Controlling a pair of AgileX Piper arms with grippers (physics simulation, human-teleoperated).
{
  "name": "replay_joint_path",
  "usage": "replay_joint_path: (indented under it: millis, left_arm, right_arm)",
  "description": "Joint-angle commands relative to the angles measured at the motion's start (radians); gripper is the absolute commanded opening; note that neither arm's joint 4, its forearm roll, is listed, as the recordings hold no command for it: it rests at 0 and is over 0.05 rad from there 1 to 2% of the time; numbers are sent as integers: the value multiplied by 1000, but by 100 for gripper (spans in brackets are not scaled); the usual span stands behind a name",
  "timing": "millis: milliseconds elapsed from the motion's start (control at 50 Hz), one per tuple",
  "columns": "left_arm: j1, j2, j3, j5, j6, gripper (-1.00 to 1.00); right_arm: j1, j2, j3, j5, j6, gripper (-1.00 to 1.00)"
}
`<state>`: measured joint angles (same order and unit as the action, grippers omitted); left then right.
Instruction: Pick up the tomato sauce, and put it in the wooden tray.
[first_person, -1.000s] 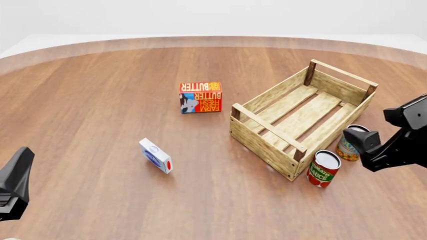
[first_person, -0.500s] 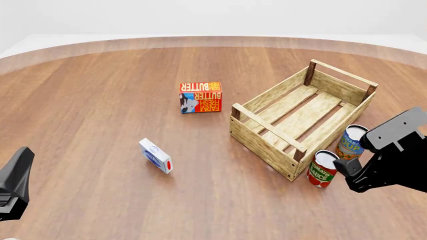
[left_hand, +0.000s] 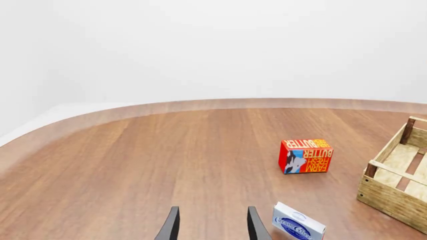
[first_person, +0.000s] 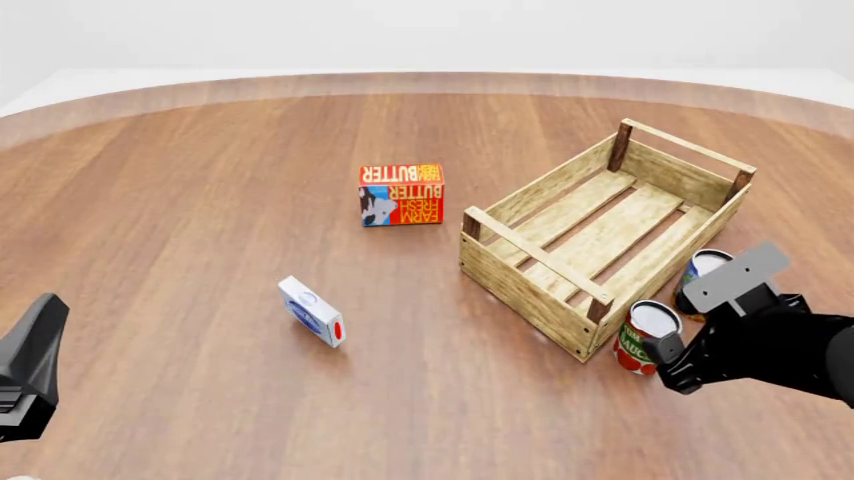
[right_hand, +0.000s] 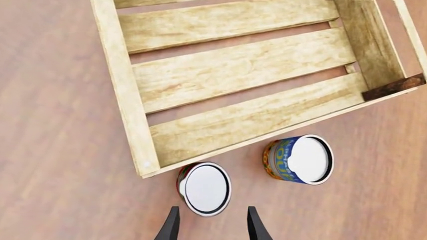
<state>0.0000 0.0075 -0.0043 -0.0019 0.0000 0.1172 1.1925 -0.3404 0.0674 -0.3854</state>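
L gripper (left_hand: 212, 227) is idling far off w/ fingers spread, holding nothing. Sauce can (first_person: 643, 338) is standing upright just outside tray (first_person: 531, 290) near corner. R gripper (right_hand: 212, 225) is hovering right over it, fingers apart, can axis vertical, so R arm is nearer.

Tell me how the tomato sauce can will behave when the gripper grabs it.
The tomato sauce can looks rigid, so it probably won't dent. Its smooth round wall may slip or twist. Standing upright beside the wooden tray, it could tip if nudged and then roll.
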Motion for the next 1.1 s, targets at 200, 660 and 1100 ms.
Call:
replay_joint_path:
  millis: [200,660,1100]
  left_arm:
    - [0,0,0,0,0,100]
    - [0,0,0,0,0,100]
    - [0,0,0,0,0,100]
  right_arm:
    - [-13,96,28,-88,-3,100]
    - [-24,123,32,-122,-14,100]
    - [6,147,22,-133,0,100]
